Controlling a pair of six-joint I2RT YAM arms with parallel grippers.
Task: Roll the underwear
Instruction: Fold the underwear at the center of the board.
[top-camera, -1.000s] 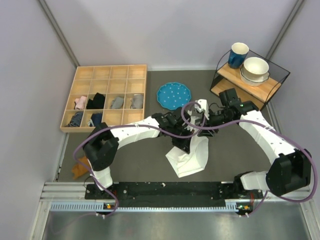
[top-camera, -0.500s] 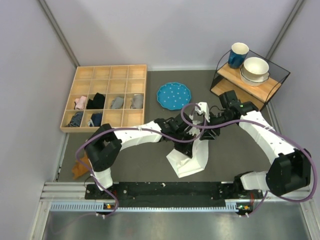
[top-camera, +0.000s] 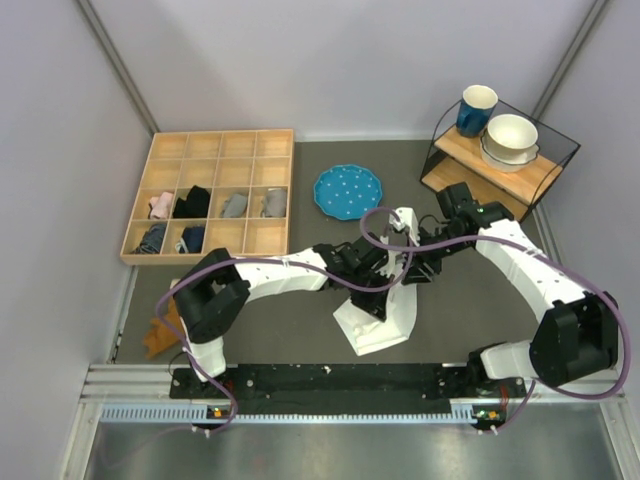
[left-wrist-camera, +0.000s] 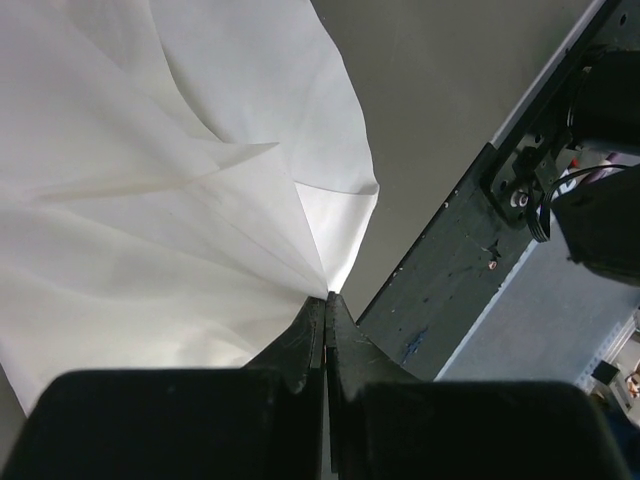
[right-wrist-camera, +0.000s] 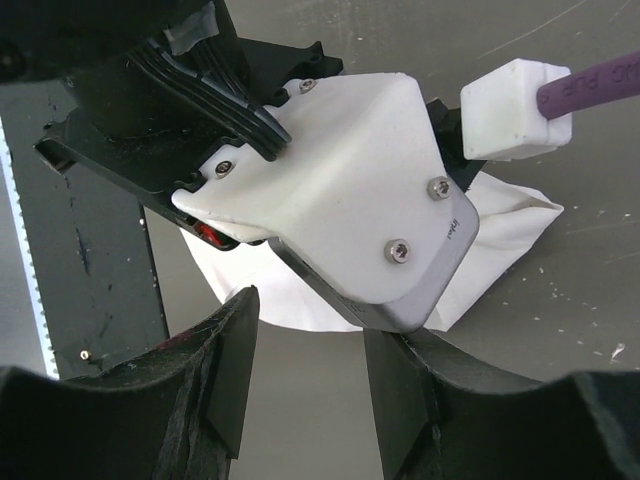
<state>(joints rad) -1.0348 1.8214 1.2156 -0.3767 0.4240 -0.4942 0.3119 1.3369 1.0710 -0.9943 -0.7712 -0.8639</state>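
Pinching the underwear near its upper end, left hand is clamped on the cloth; rest lies on the surface, lower centre of top view, long axis upper right to lower left. Right hand, jaws apart, empty, hovers just upper right.

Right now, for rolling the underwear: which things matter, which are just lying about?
Job: white underwear; left gripper, shut on its edge; right gripper, open.
Lying about: wooden compartment tray with cloth bundles; blue plate; wire shelf with blue mug and white bowls.
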